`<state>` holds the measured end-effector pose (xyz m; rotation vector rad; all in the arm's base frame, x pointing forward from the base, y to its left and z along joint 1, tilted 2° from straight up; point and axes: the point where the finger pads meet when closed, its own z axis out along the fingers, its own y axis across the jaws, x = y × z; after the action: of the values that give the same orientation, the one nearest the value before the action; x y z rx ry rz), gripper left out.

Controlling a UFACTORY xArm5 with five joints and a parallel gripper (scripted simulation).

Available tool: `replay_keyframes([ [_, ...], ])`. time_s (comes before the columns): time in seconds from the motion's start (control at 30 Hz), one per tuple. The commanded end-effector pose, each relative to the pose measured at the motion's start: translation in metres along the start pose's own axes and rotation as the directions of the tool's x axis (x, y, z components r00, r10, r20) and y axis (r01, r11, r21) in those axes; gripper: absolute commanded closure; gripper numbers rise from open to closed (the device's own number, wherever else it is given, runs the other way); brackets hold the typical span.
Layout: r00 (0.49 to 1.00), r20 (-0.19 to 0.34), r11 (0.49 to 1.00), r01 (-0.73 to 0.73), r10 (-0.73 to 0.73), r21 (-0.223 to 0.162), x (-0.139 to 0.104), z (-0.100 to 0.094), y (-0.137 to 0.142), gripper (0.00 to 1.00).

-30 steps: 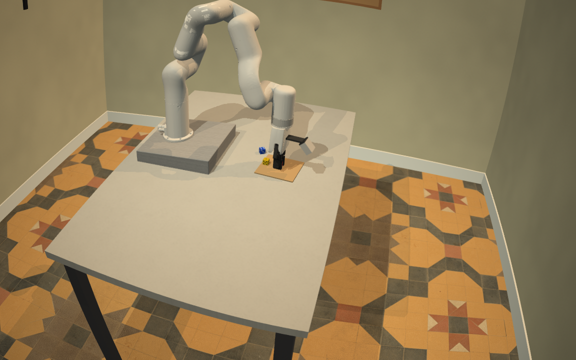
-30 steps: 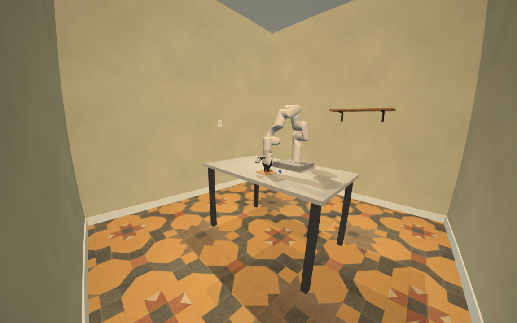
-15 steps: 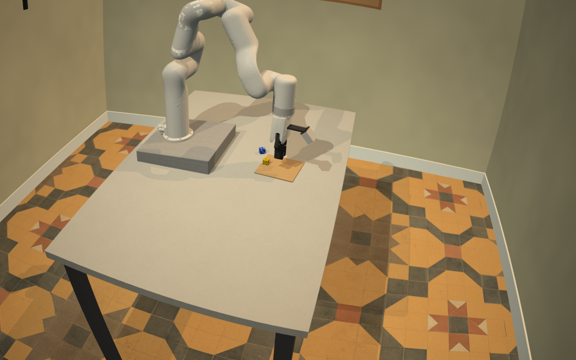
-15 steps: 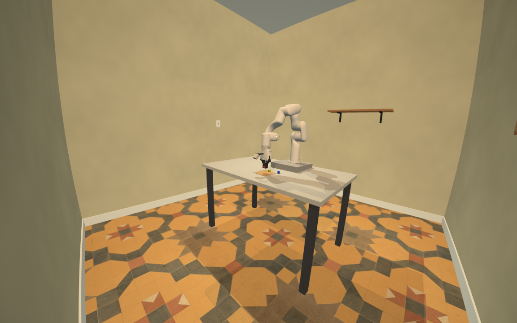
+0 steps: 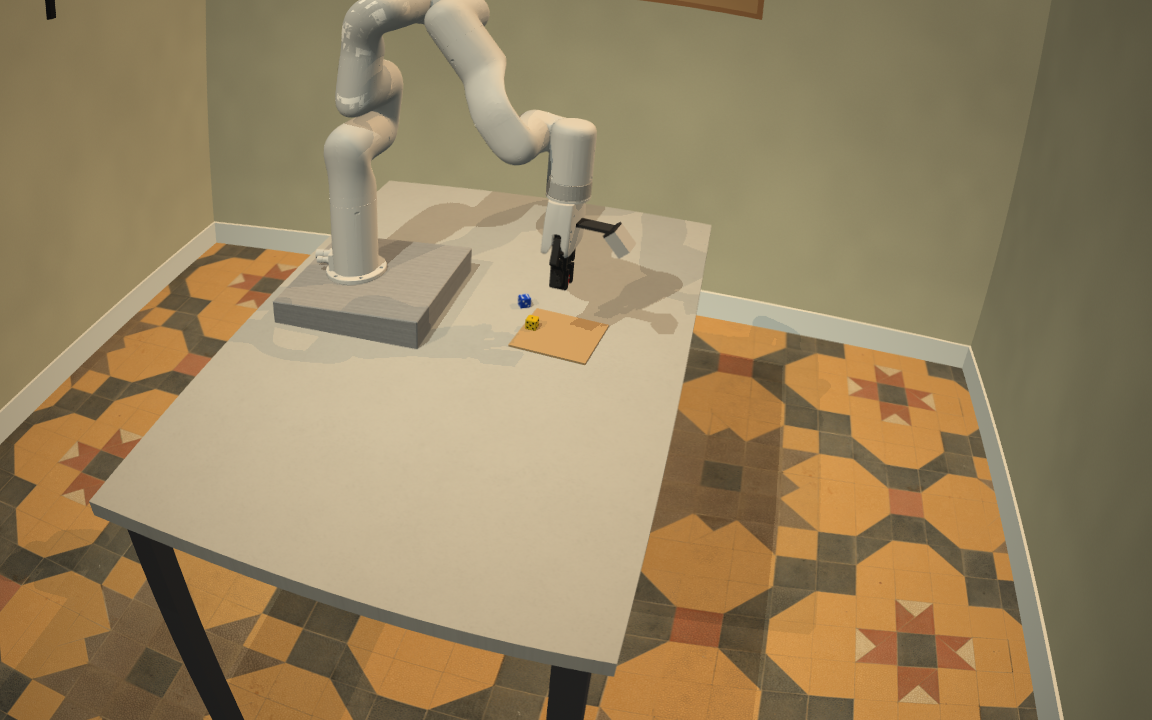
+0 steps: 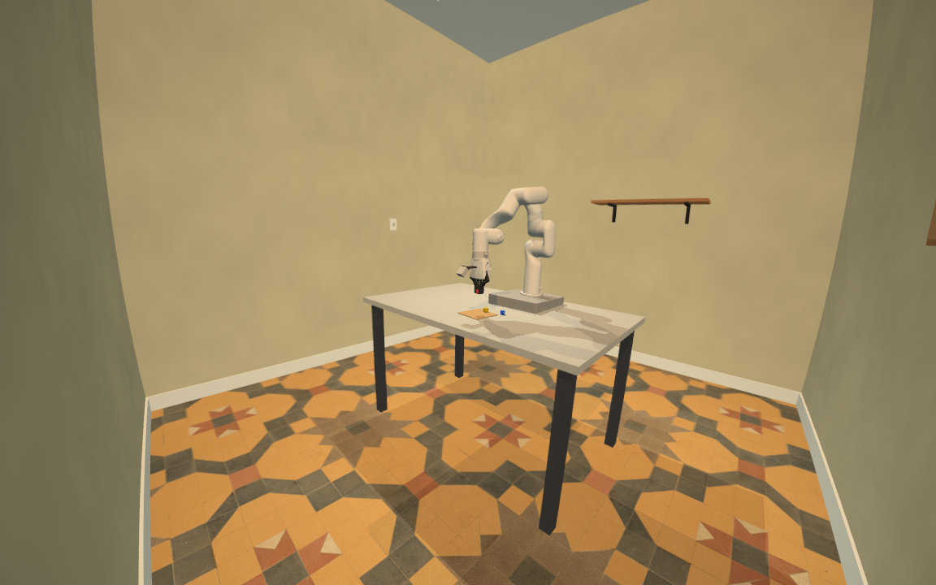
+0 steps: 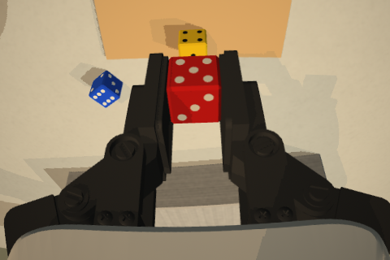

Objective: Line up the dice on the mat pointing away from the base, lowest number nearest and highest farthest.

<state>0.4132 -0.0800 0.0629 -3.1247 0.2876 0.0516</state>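
Wrist view: read left to right.
Blue die point(image 5: 524, 300) point(image 6: 502, 313) point(image 7: 106, 88): left of claw, off the mat, turned askew; upper face looks like six.
Red die point(image 6: 477, 291) point(image 7: 194, 89): between the fingers, raised; three probably up, five on outward side.
Claw point(image 5: 559, 284) point(image 6: 478, 292) point(image 7: 194, 78): narrowed on red die.
Yellow die point(image 5: 532, 322) point(image 6: 485, 309) point(image 7: 192, 42): behind red in this view, at mat's base-side edge; one probably up.
Mat point(image 5: 562, 344) point(image 6: 473, 314) point(image 7: 195, 0): runs outward past yellow.
Long axis: none on a cube; the line matters. Red likely belongs outward of yellow, blue beyond.
Top view: shows slab point(image 5: 356, 308), blue, yellow in outward order; red mostly hidden.
Exterior: shows claw well above table point(image 5: 383, 447) point(image 6: 420, 298).
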Motion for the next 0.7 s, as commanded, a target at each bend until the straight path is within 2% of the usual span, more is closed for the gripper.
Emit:
replay_keyframes([
  [0.0,1.000,-0.004,1.000,0.000,0.000,0.000,0.0012,-0.0021,0.0000,0.85],
  [0.67,1.000,-0.004,1.000,-0.006,0.006,0.000,0.0043,-0.0029,-0.0003,0.85],
])
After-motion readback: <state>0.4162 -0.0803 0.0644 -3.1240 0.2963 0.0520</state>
